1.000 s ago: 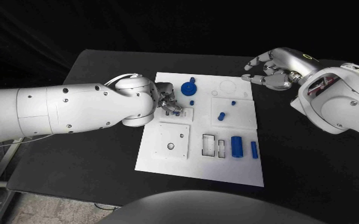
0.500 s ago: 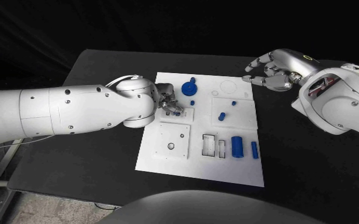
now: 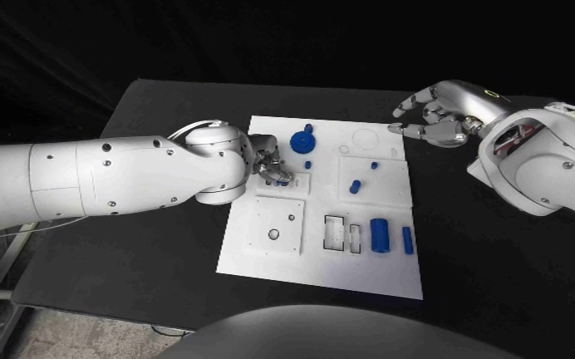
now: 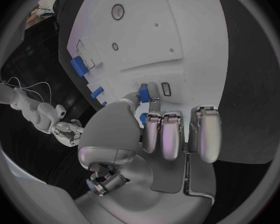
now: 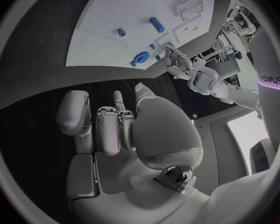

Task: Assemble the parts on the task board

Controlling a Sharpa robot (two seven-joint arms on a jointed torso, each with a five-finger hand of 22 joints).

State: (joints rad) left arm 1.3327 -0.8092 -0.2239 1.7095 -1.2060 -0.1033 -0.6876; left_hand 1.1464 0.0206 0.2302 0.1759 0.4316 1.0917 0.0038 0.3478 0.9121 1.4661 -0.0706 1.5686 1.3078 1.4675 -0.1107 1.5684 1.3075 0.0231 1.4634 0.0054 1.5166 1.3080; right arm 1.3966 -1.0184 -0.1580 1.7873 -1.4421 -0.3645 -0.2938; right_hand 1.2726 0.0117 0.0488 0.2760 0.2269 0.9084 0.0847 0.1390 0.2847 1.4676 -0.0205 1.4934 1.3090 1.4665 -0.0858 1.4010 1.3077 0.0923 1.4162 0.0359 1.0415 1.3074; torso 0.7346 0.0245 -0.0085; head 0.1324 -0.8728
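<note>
Head camera looks down; wrist cameras behind hands share the task board (image 3: 314, 243).

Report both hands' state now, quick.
Left hand: pinching a small blue part over the task board.
Right hand: holds nothing, fingers curled in, off the board.

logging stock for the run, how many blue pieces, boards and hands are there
blue pieces loose on the board: 8
blue piece held by left hand: 1
board: 1
hands, counting the right hand: 2
total: 12
</note>
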